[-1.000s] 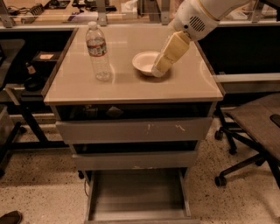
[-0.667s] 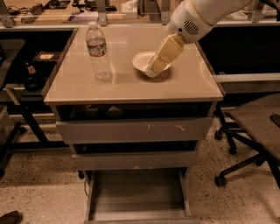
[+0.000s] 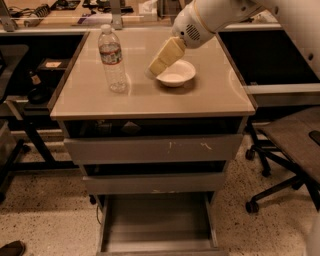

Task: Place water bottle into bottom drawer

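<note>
The clear, ribbed water bottle [image 3: 112, 59], with a white cap and a red-and-white label, stands upright on the left part of the cabinet top [image 3: 150, 97]. My gripper [image 3: 154, 69] hangs tilted down and to the left from the white arm, well above the tabletop. It is above the left rim of a white bowl [image 3: 177, 74] and a short gap to the right of the bottle, not touching it. The bottom drawer [image 3: 157, 220] is pulled open near the floor; its flat grey tray holds nothing.
The two upper drawers [image 3: 152, 149] with scuffed grey fronts are shut. An office chair [image 3: 290, 150] stands to the right of the cabinet. A dark desk frame [image 3: 25, 115] is on the left, and a cluttered bench [image 3: 75, 15] runs behind.
My gripper has moved left, from over the bowl's right side to its left rim, closer to the bottle. The bottle, bowl and drawers have not moved.
</note>
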Tool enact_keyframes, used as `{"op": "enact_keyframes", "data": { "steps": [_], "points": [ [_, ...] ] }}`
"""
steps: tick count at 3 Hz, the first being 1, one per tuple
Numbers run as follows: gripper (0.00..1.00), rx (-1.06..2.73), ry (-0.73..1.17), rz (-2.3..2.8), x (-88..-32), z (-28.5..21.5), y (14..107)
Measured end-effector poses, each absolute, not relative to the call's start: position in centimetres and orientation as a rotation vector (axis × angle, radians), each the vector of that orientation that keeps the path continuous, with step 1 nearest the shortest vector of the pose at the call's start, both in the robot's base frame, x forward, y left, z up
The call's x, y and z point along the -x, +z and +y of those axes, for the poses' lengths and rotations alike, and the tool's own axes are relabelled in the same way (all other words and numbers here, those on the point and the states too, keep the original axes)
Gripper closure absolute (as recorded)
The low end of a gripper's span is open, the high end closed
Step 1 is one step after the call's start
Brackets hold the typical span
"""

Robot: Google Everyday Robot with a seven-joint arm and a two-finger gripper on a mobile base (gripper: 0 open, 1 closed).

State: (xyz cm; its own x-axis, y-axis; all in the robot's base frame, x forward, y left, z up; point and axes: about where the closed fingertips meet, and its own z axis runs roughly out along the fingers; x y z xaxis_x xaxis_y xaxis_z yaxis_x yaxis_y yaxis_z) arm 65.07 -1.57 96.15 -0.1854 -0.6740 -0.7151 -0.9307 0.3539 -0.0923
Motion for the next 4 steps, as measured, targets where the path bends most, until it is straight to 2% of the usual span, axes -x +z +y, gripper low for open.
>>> {"op": "enact_keyframes", "data": {
  "steps": [4],
  "points": [
    [0.00, 1.368, 0.687, 1.798, -74.0, 6.1, 94.4]
  ]
}}
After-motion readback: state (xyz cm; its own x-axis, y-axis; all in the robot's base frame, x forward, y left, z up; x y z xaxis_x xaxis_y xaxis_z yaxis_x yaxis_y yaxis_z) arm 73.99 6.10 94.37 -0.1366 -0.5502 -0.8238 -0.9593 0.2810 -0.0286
